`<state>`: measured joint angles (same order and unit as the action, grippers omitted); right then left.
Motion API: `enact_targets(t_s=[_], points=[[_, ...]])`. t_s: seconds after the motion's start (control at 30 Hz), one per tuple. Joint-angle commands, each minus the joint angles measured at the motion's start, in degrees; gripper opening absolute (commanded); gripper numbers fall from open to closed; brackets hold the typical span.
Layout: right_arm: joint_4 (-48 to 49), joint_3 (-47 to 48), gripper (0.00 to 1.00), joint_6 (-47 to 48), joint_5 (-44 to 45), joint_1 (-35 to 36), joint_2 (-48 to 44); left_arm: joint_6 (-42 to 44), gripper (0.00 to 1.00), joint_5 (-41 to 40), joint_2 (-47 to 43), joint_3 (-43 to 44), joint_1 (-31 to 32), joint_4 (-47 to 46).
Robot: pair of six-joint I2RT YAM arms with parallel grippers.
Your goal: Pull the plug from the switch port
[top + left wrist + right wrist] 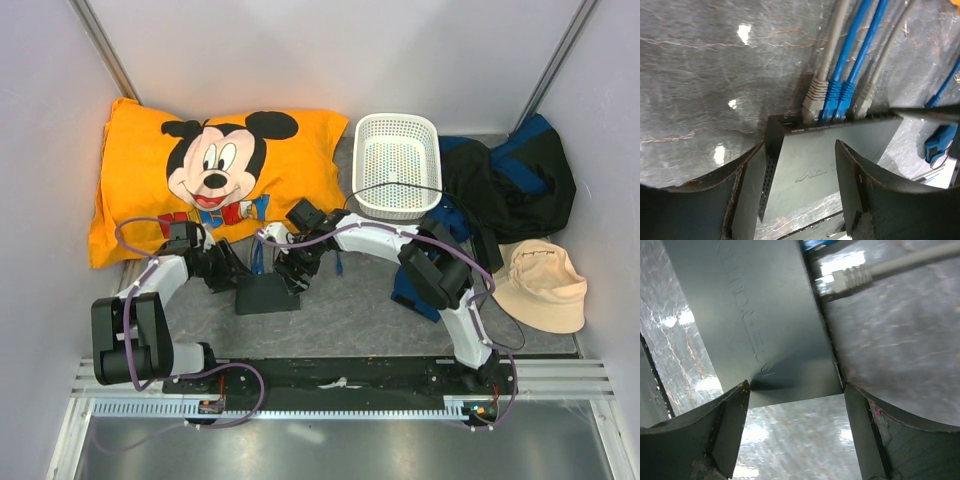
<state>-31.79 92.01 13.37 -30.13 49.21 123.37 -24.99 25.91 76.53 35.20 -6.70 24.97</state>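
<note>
The switch port (267, 295) is a flat dark-grey box on the table between my two grippers. In the left wrist view the switch port (830, 165) has two grey plugs (815, 97) and two blue plugs (837, 100) in its far edge. My left gripper (800, 185) is open, with one finger beside the perforated side and the other over the top. In the right wrist view my right gripper (796, 425) is open at the near end of the switch port (755, 315). A grey plug (850, 277) sits at the socket edge; I cannot tell if it is seated.
An orange Mickey Mouse pillow (210, 175) lies at the back left. A white basket (397, 160) stands at the back middle, with a dark bag (510, 185) and a beige hat (542, 285) to the right. A loose blue connector (940, 145) lies right of the switch.
</note>
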Motion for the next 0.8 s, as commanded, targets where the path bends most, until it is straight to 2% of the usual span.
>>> enact_targets(t_s=[0.0, 0.27, 0.3, 0.37, 0.4, 0.5, 0.63, 0.77], points=[[0.68, -2.7, 0.84, 0.26, -2.48, 5.62, -3.49, 0.47, 0.63, 2.82, -0.33, 2.06, 0.2, -0.54], [3.49, -2.19, 0.84, -1.85, -4.24, 14.59, -3.67, 2.58, 0.63, 1.08, -1.47, 4.78, 0.28, 0.08], [3.58, -1.66, 0.85, -1.85, -3.54, 15.47, -3.58, 2.58, 0.7, -1.8, -2.34, 5.66, 0.2, 0.77], [3.49, -0.6, 0.85, -1.85, -1.7, 16.97, -3.75, 2.76, 0.75, -10.82, -4.1, 9.25, 0.2, 4.62], [2.88, -0.6, 0.85, -1.24, -0.99, 16.88, -4.27, 3.28, 0.76, -12.88, -5.59, 10.4, 0.2, 5.69], [0.16, -2.0, 0.85, 0.25, 2.44, 14.78, -7.78, 3.64, 0.82, -18.43, -8.14, 14.36, 0.2, 11.31], [-3.18, -2.71, 0.86, 0.96, 3.23, 5.75, -12.44, 0.4, 0.82, -18.44, -10.34, 16.3, 0.11, 17.55], [-8.54, 6.04, 0.86, 4.81, 5.07, 1.68, -10.44, -3.83, 0.82, -18.27, -14.12, 15.51, -1.64, 21.78]])
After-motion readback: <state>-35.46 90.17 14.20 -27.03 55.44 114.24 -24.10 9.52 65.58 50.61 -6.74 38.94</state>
